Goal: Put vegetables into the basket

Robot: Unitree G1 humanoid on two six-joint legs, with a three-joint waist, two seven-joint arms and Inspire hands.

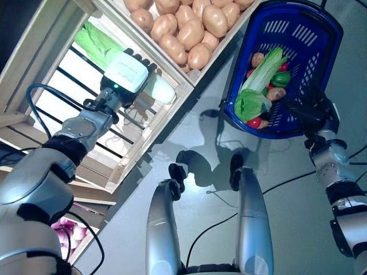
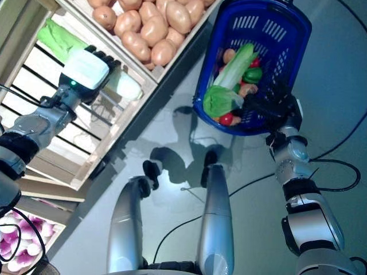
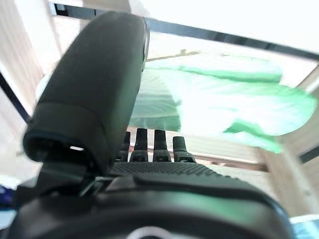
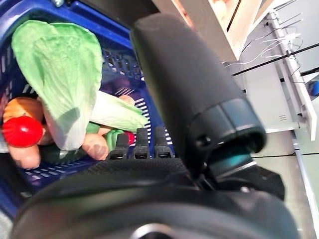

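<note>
left robot hand (image 1: 127,73): in wooden crate (image 1: 34,63) over pale green cabbage (image 1: 159,90), fingers open | right robot hand (image 1: 312,109): fingers open at blue basket (image 1: 312,57) rim | basket holds lettuce (image 1: 261,74), tomato (image 4: 21,131), green pepper (image 1: 280,79) | potatoes (image 1: 189,28) in next crate

The dark right hand (image 4: 149,164) is open at the rim of the blue slotted plastic basket (image 4: 124,64), which holds a pale green leafy cabbage (image 4: 60,69) and a round red tomato (image 4: 21,131).

Glare whitens the crate (image 1: 69,86) slats; soft shadows pool on the glossy floor (image 1: 189,143).
</note>
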